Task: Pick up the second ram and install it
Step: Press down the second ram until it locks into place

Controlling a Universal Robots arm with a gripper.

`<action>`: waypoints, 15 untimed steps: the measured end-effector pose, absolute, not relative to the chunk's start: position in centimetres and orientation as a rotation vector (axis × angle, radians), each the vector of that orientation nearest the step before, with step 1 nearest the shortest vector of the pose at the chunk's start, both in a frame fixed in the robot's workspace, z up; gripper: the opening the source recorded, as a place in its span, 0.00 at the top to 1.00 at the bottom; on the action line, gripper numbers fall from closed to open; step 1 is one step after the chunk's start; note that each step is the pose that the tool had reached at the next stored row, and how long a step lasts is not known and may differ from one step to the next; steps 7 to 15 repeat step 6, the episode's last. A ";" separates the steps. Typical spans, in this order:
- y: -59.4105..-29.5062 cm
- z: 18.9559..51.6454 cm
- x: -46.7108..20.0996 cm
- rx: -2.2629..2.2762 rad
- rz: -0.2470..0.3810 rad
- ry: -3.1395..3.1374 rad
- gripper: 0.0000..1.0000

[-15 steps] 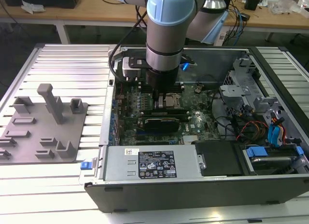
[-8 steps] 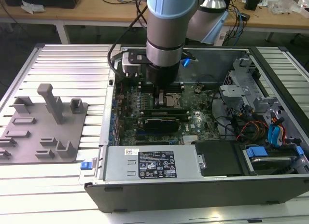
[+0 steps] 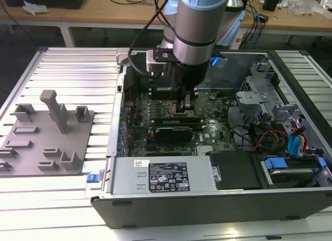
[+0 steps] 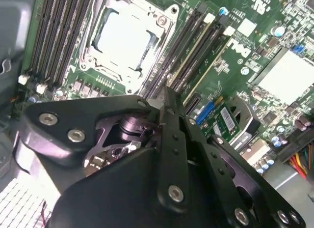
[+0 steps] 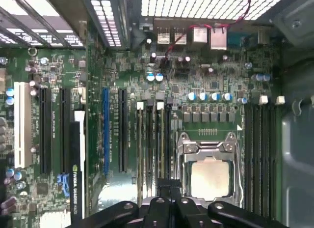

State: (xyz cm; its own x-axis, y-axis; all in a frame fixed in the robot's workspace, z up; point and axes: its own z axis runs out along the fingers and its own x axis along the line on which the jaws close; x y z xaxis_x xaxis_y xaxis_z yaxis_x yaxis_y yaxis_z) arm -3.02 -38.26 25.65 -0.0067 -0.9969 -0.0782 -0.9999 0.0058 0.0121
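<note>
The pincer (image 4: 169, 107), fingers pressed together, bears down on the second ram (image 5: 162, 144), standing in its slot at nine o'clock of the processor (image 5: 210, 176); seating step, needing straight downward pressure.

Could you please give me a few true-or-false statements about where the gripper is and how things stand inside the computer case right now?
1. The gripper is down inside the open computer case, over the motherboard. True.
2. The processor socket holds a square silver-topped processor. True.
3. The gripper hangs over the grey parts tray. False: that tray lies outside the case, on the exterior view's left, away from the gripper.
4. The gripper is at the memory slots next to the processor socket. True.
5. The computer case is closed by its side panel. False: the case is open and its inside shows.
</note>
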 end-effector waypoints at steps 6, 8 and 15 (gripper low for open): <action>-38.3 25.6 -3.0 -2.180 0.099 2.194 0.92; -38.3 25.6 -3.0 -2.180 0.099 2.194 0.92; -38.3 25.6 -3.0 -2.180 0.099 2.194 0.92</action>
